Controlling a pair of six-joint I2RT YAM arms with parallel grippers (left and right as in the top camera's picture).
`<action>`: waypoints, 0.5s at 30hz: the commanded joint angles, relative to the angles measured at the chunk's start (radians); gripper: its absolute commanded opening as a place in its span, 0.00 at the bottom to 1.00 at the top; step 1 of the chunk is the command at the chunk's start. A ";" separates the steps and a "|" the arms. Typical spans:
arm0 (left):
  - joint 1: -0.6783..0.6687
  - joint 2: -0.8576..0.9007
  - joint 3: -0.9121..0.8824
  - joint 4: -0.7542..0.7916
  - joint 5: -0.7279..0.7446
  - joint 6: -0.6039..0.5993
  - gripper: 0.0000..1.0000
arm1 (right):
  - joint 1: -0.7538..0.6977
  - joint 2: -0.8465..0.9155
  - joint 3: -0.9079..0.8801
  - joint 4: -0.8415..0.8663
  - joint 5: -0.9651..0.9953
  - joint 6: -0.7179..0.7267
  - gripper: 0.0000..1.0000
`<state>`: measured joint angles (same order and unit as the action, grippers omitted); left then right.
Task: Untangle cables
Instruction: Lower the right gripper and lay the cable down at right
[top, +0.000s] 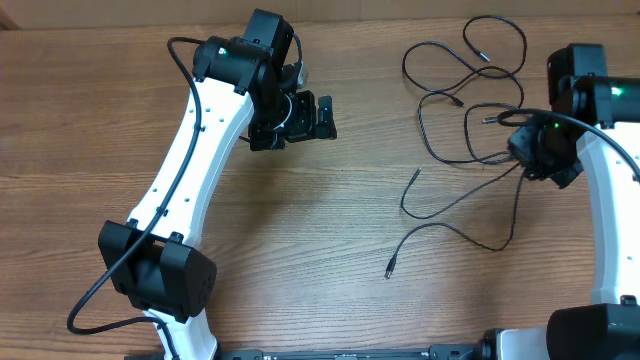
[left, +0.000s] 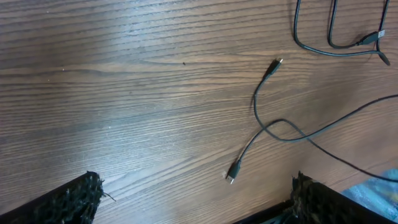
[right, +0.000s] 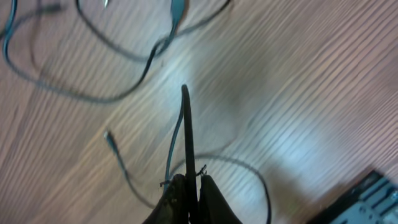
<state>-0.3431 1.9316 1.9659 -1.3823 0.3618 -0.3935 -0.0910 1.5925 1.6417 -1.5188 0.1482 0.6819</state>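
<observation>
Down at the tip, the right gripper (right: 188, 183) is clenched on one thin black strand of the cables (top: 462, 100), which sprawl in loose, crossing loops over the right half of the wooden table (top: 300, 230). The left gripper (top: 298, 122) hangs spread wide and empty, well apart from them. The cords look light, limp and slippery, so a pinch just behind a plug end (left: 234, 173) seems surest.

A pale wooden table (top: 300, 220) is carrying a loose sprawl of thin black cables (top: 465, 100), which are lying in overlapping loops across its right side. Two strands are trailing toward the middle, one plug (top: 416, 173) resting on bare wood beyond a second plug (top: 389, 271), the two well apart.
</observation>
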 joint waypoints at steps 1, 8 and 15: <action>0.003 -0.035 0.012 -0.003 -0.007 -0.011 1.00 | -0.010 -0.006 -0.004 0.035 0.130 0.010 0.07; 0.003 -0.035 0.012 -0.006 -0.007 -0.011 0.99 | -0.010 -0.006 -0.005 0.067 0.201 0.009 0.19; 0.003 -0.035 0.012 -0.006 -0.007 -0.011 1.00 | -0.010 -0.006 -0.005 0.037 0.201 0.009 0.41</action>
<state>-0.3431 1.9316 1.9659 -1.3853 0.3618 -0.3935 -0.0975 1.5925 1.6417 -1.4769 0.3233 0.6857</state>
